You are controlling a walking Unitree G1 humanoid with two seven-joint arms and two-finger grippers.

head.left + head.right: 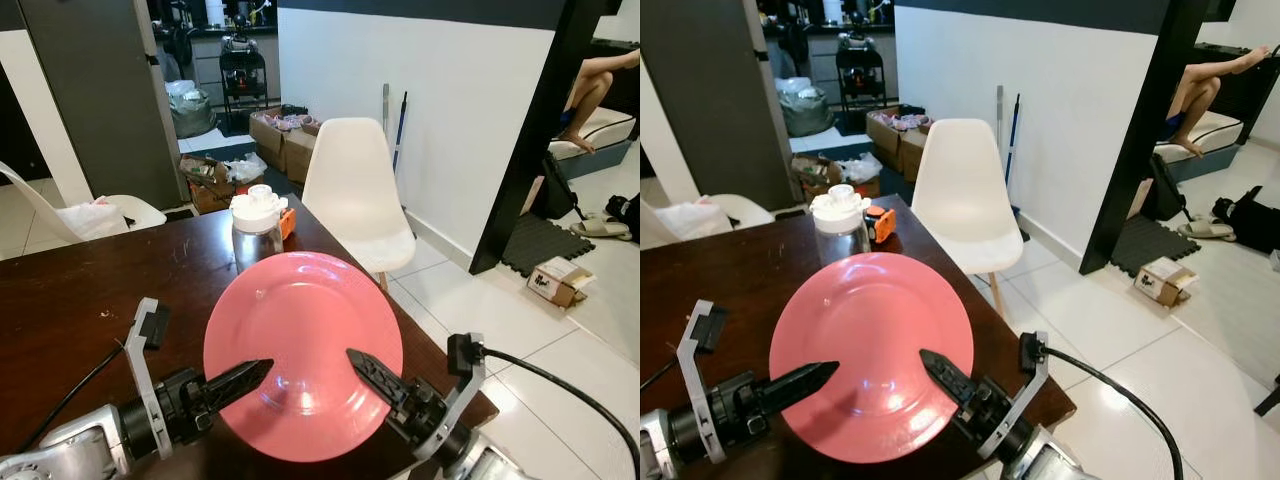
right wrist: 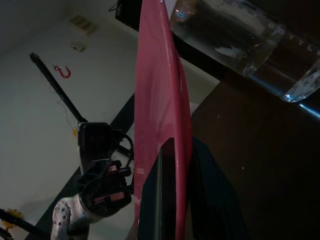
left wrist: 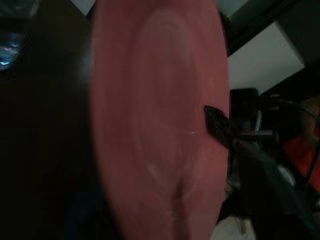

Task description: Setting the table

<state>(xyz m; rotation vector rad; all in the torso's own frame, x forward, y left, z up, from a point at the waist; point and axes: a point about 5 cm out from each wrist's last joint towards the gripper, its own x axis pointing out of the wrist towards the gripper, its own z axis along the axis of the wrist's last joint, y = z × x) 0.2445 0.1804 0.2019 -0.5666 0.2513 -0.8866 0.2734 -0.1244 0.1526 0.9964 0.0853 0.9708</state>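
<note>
We can read no text, label, brand or number anywhere except the letters "TTLE" on the clear jar; the cardboard box (image 1: 558,279) on the floor beyond the white chair (image 1: 346,190) bears only illegible markings.

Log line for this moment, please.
pink plate held over dark table | right gripper shut on rim | left gripper at opposite rim | jar behind

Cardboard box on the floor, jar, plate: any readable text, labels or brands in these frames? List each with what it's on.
Only the jar's can be read.
Small cardboard box on the floor tiles: dark printed marks on its side, too small to read.
Clear jar with a white lid: the letters "TTLE".
Pink plate, clamped at its rim by the left gripper and right gripper: plain, no marking.
Orange object beside the jar: no legible print.
</note>
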